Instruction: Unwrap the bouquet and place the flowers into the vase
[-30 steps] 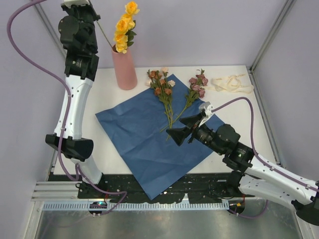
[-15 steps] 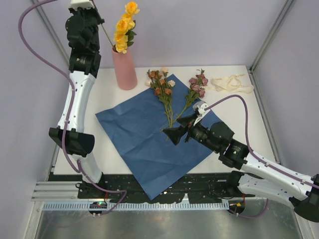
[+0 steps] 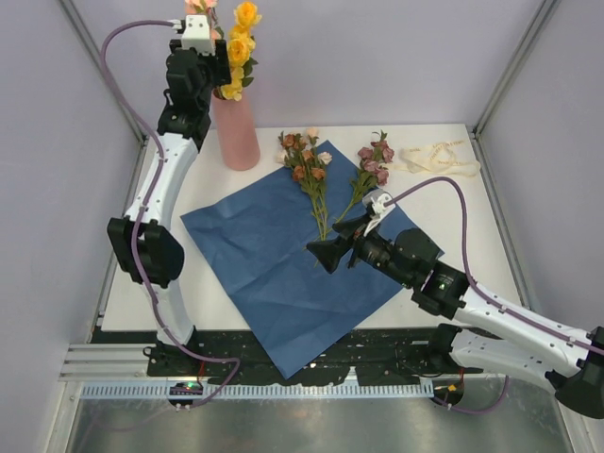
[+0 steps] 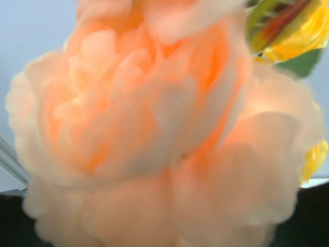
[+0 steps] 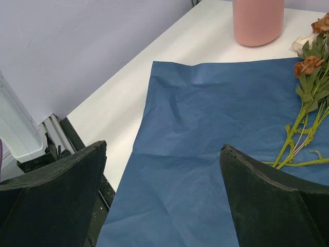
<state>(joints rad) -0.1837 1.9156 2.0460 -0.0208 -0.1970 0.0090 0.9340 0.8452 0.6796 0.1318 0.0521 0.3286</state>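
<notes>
Peach bloom fills the left wrist view, and the left gripper, at upper left above the vase and its yellow blooms, is spreading open. Rust sprig and mauve sprig lie at centre, stems on the blue paper. The right gripper hangs beside the stem ends, fingers spread wide, holding nothing.

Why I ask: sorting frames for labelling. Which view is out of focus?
Left wrist: the peach rose fills the frame, blurred, seemingly too close to the lens. Right wrist: blue paper crisp, its own fingers dark. Top external: sharp, evenly lit.
</notes>
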